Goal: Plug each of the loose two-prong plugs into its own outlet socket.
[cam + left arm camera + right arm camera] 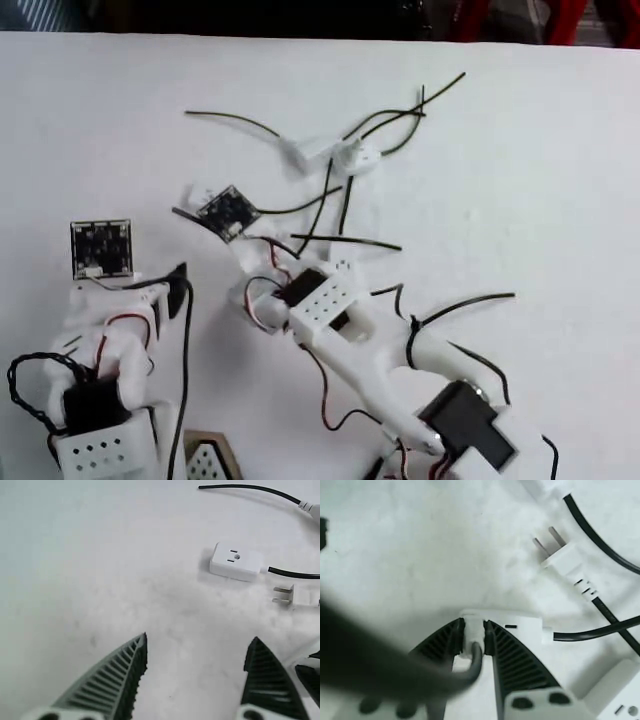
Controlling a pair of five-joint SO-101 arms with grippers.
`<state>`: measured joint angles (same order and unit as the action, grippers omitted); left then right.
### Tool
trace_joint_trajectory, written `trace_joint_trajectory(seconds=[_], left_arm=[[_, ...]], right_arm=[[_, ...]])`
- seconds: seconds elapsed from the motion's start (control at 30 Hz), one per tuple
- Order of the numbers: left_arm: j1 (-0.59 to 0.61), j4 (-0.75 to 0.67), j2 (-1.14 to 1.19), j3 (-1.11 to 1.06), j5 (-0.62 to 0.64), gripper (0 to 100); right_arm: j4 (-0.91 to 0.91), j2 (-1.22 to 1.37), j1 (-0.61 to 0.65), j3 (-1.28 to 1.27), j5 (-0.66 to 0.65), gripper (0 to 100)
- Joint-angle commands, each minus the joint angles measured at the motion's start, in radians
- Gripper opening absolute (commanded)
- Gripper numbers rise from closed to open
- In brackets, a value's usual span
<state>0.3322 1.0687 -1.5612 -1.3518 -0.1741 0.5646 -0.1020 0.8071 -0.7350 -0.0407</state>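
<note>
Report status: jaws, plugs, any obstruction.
Left gripper: jaws open, empty. Right gripper: jaws shut on plug, at socket, seating unclear. Loose plug nearby. Cables cross beside socket.

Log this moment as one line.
right gripper: shut on plug at socket | left gripper: open over table | second plug: loose

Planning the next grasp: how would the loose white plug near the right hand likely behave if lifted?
The plug looks small and rigid, so it is probably light and easy to pinch. Its cord crosses another cord, so it would likely drag or snag, perhaps twisting the plug. The bare prongs seem thin; pressing on them might bend them.
</note>
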Motion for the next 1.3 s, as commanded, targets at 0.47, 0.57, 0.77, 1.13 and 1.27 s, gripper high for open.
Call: trace_joint_trajectory(seconds=[0.47,0.57,0.77,1.13,1.27], left_arm=[[0.012,-0.028,-0.007,-0.017,0.009,31],[0.012,-0.028,-0.007,-0.017,0.009,31],[0.012,-0.028,-0.007,-0.018,0.009,31],[0.012,-0.028,-0.007,-0.026,0.009,31],[0.012,-0.028,-0.007,-0.028,0.009,31]], right_arm=[[0.081,-0.168,-0.038,0.031,-0.051,1.7],[0.143,-0.321,-0.071,0.031,-0.052,1.7],[0.209,-0.596,-0.154,0.031,-0.061,1.7],[0.048,-0.570,-0.498,0.025,-0.092,2.0],[-0.094,-0.390,-0.593,0.032,-0.092,2.1]])
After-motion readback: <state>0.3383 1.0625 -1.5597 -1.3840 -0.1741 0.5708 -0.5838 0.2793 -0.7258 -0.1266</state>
